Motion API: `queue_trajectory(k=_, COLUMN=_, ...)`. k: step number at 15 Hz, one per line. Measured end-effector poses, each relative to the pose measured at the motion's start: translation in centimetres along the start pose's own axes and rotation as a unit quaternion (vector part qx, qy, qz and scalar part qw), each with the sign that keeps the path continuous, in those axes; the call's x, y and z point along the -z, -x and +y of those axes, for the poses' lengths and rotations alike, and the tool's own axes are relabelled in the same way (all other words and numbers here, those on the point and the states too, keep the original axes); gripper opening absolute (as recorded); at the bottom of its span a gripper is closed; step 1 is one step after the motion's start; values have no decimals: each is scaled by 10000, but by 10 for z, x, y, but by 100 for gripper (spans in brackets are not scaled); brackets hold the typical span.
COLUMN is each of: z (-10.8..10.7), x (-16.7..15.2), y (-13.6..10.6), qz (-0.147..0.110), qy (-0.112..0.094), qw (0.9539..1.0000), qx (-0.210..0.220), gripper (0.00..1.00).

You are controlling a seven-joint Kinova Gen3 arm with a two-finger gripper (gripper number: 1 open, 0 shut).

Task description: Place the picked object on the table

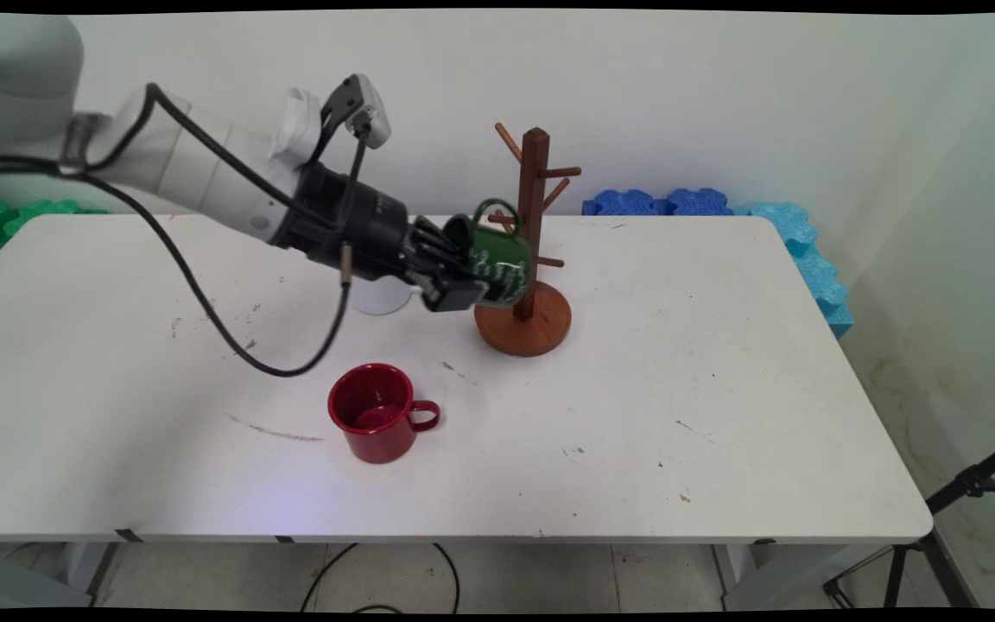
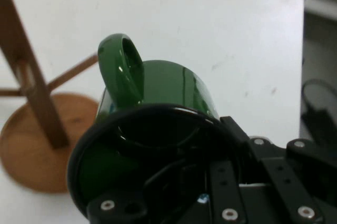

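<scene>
Green mug (image 1: 497,259), pinched at its rim by the pincer (image 1: 463,272), hangs beside the wooden mug tree (image 1: 532,250)

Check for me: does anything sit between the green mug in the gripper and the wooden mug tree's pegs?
Nothing visible does. The gripper holds the glossy green enamel mug right beside the brown wooden mug tree, handle up near a peg. The red enamel mug stands apart, nearer the camera.

You have a glossy green mug (image 2: 174,84) with an enamel-like sheen, beside a smooth, brown wooden mug tree (image 1: 532,250). In front of that tree, the red mug (image 1: 377,423) looks equally glossy. The white table (image 1: 722,389) beneath is matt and scuffed.
</scene>
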Motion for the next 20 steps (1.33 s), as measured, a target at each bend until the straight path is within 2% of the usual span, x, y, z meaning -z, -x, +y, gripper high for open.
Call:
queue_trajectory(k=3, z=-6, x=14, y=-4, qz=-521, qy=-104, qw=9983, qx=-232, gripper=0)
queue_trajectory(k=5, z=-8, x=20, y=-8, qz=-775, qy=-159, qw=9963, qx=-340, gripper=0)
queue_trajectory(k=10, z=-16, x=24, y=-21, qz=-1514, qy=-332, qw=9858, qx=-655, gripper=0)
queue_trajectory(k=14, z=-21, x=19, y=-31, qz=-2154, qy=-420, qw=9723, qx=-804, gripper=0)
queue_trajectory(k=15, z=-21, x=18, y=-32, qz=-2246, qy=-435, qw=9701, qx=-815, gripper=0)
queue_trajectory(k=19, z=-25, x=4, y=-41, qz=-2767, qy=-498, qw=9558, qx=-859, gripper=0)
queue_trajectory(k=20, z=-26, x=2, y=-42, qz=-2836, qy=-508, qw=9537, qx=-861, gripper=0)
